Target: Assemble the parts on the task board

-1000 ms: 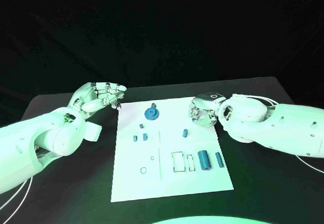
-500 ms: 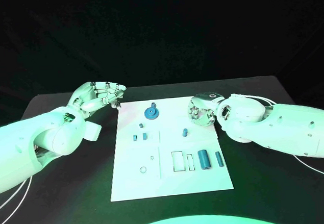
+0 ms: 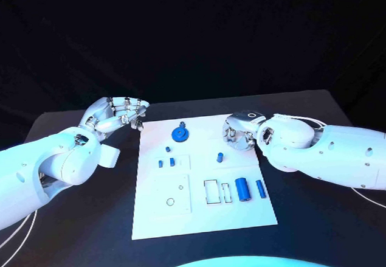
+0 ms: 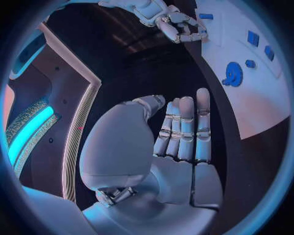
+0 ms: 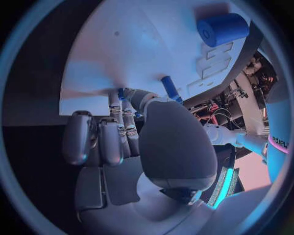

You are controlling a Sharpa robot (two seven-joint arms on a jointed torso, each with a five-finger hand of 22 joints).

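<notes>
On the task board [image 3: 158,218] several blue parts [image 3: 242,189] are seen lying loose beside unfilled slots, so assembly is judged barely begun, while the left hand [image 3: 116,115] beyond the board's far left corner is held empty with fingers apart, and the right hand's [image 3: 240,133] grip at its far right edge cannot be told.
</notes>
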